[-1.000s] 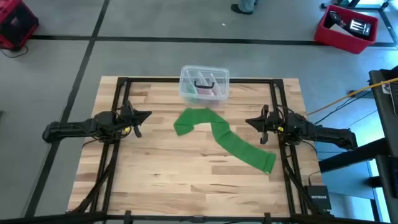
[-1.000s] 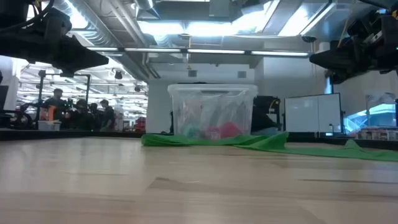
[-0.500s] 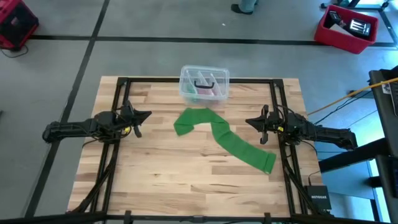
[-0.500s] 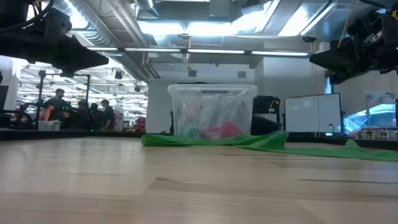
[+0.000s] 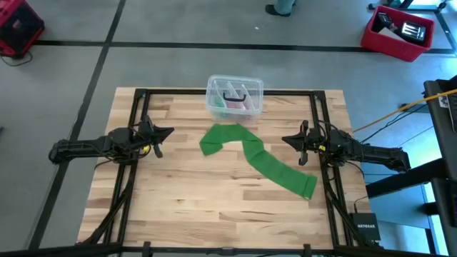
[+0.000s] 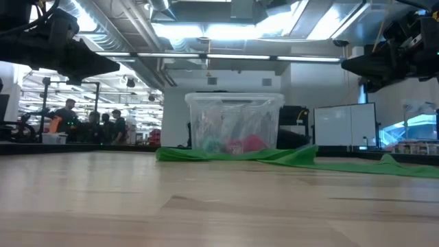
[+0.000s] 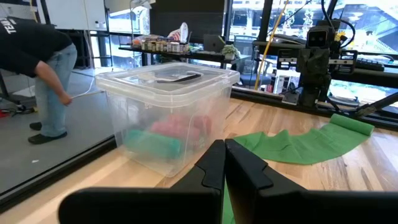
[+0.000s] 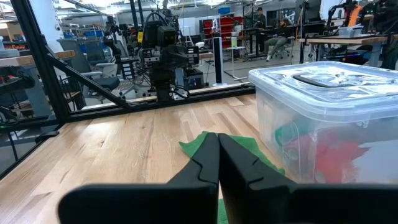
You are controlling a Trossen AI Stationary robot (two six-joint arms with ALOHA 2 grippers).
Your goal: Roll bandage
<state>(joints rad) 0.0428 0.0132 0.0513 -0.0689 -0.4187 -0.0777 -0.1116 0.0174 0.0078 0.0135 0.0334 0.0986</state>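
The bright green bandage (image 5: 258,159) lies unrolled and flat on the wooden table, curving from just in front of the clear box down to the near right. It also shows in the low view (image 6: 288,156), the left wrist view (image 7: 305,144) and the right wrist view (image 8: 227,148). My left gripper (image 5: 170,132) is shut and empty above the table's left side, well clear of the bandage. My right gripper (image 5: 285,140) is shut and empty above the right side, beside the bandage's middle stretch.
A clear plastic box (image 5: 234,96) with a lid, holding pink and green items, stands at the table's far middle edge, just behind the bandage's far end. Black frame rails (image 5: 133,178) run along both sides of the table. People stand in the room beyond.
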